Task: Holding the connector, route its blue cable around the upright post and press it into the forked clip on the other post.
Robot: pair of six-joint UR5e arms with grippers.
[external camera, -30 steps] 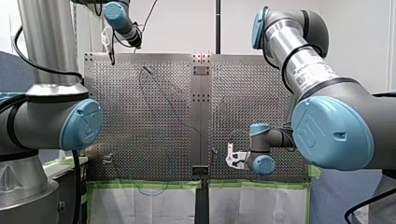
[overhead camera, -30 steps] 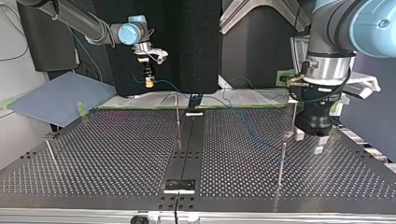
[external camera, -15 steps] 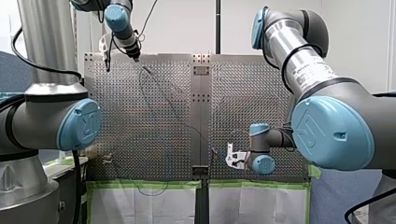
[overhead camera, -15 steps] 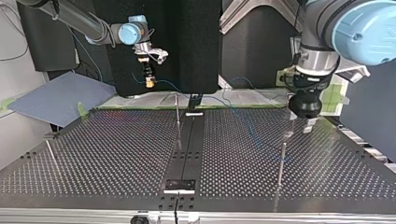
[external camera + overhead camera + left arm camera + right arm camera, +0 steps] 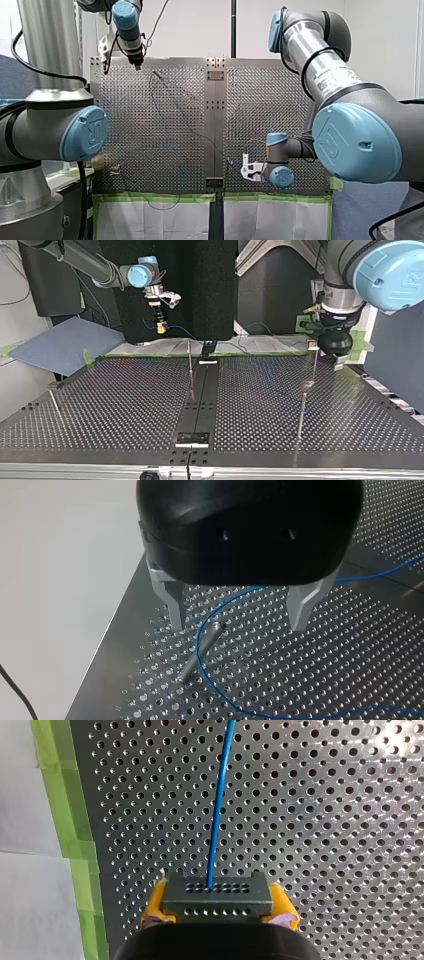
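Blue cable [image 5: 218, 810] comes straight out of the black connector [image 5: 218, 896]. My right tool [image 5: 218, 907] is clamped on that connector, with a yellow pad [image 5: 156, 904] on each side of the block. In the right wrist view the connector is held above the perforated metal tabletop [image 5: 325, 820], close to the edge lined with green tape [image 5: 70, 820]. In the top view the right tool is at the upper left, lifted clear of the tabletop over its taped back edge, and the connector hangs under it. In the front view it sits low, just right of the centre strip. My left tool [image 5: 237, 617] has a black body and two metal fingers [image 5: 172, 605] spread wide apart, with nothing gripped. In the left wrist view it hovers over a corner of the tabletop, above a thin metal post [image 5: 202, 650]. The post's tip is under the gap between the fingers, nearer one finger. The cable comes in across the tabletop, bends under the tool and runs down along the post, crossing it partway. Whether the cable touches the post cannot be told. In the top view the left tool is at the right, over the back corner, with a thin post just under it. A second post [image 5: 301, 415] stands nearer the camera, and a middle post [image 5: 190, 362] stands by the centre strip. Which post carries the forked clip is too small to tell. In the front view the left tool is at the upper left, above the far corner. The cable shows only faintly on the tabletop between the two tools, which are well apart.
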